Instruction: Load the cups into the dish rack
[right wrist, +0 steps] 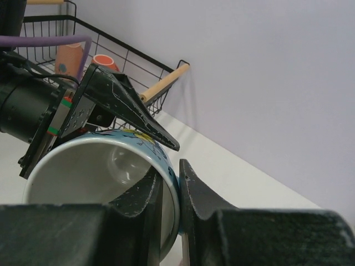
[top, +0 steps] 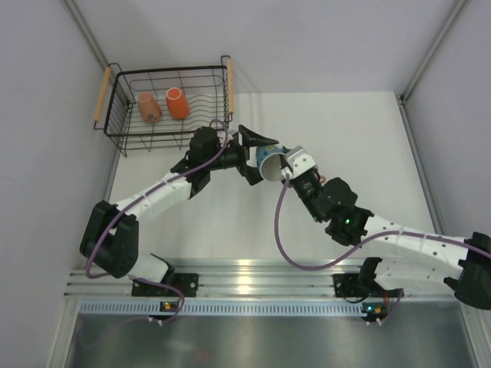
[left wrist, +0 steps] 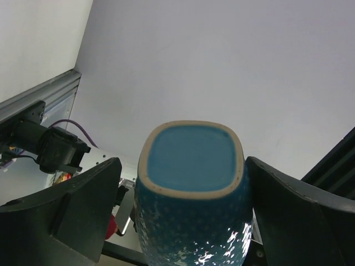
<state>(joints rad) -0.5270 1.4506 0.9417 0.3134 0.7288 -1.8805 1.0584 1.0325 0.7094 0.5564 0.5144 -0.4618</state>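
Two cups (top: 149, 108) (top: 177, 103) lie in the rack (top: 123, 138); right claw (right wrist: 171, 188) pinches blue cup (left wrist: 191, 152); left claw (left wrist: 186, 213) gapes around it.

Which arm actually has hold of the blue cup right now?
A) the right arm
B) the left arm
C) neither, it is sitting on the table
A: the right gripper is pinched on the rim of the blue cup, one finger inside and one outside, while the left gripper has its jaws open on either side of the cup's base.
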